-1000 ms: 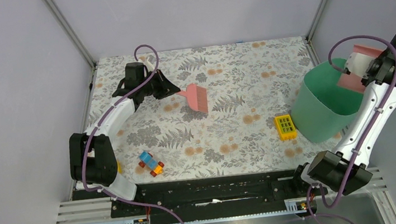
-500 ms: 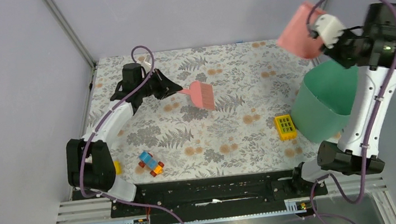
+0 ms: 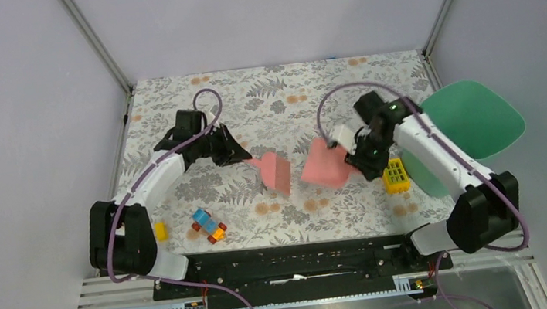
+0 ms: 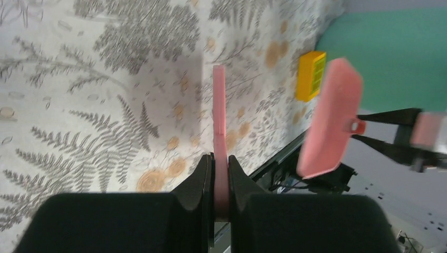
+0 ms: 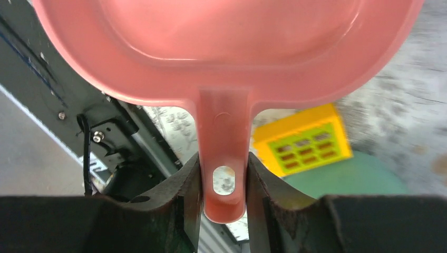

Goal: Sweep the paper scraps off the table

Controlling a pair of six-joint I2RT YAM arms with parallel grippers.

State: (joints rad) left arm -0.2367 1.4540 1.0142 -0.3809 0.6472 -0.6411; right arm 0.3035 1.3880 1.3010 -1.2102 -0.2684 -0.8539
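**Sweeping tools poised, litter out of sight**

The left gripper (image 4: 220, 164) pinches the thin handle of a flat pink plastic brush (image 3: 275, 171). The right gripper (image 5: 224, 176) clamps the holed handle of a pink plastic dustpan (image 3: 324, 170). Both tools meet over the fern-printed cloth-covered table (image 3: 287, 98). No crumpled paper scraps can be made out (too small, perhaps). Such light, soft bits would likely scatter, so they are better pushed by bristles than pinched.
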